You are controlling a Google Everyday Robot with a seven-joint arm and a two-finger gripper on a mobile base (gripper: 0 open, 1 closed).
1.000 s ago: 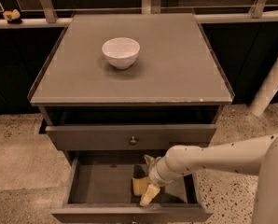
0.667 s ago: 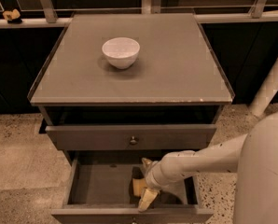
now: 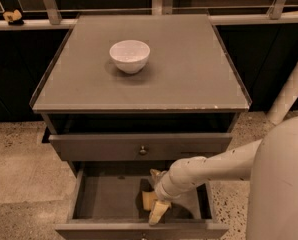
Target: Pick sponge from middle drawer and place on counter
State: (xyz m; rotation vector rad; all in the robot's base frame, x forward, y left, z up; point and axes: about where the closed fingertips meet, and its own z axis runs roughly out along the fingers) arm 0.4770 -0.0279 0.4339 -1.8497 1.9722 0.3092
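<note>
The middle drawer (image 3: 106, 199) is pulled open below the counter (image 3: 189, 74). The pale-yellow sponge (image 3: 148, 200) lies on the drawer floor, right of centre. My gripper (image 3: 156, 194) reaches down into the drawer from the right on a white arm. It is open, with one finger (image 3: 154, 174) behind the sponge and the other finger (image 3: 158, 212) in front of it, near the drawer's front wall. The sponge sits between them, still on the floor.
A white bowl (image 3: 130, 55) stands on the counter, back left of centre. The drawer above (image 3: 143, 149), with a round knob, is almost shut. My white body (image 3: 284, 184) fills the lower right. A small tan lump (image 3: 12, 17) sits on the ledge at far left.
My white body has come further into view at the right. The gripper has stayed in the drawer around the sponge, nearly still.
</note>
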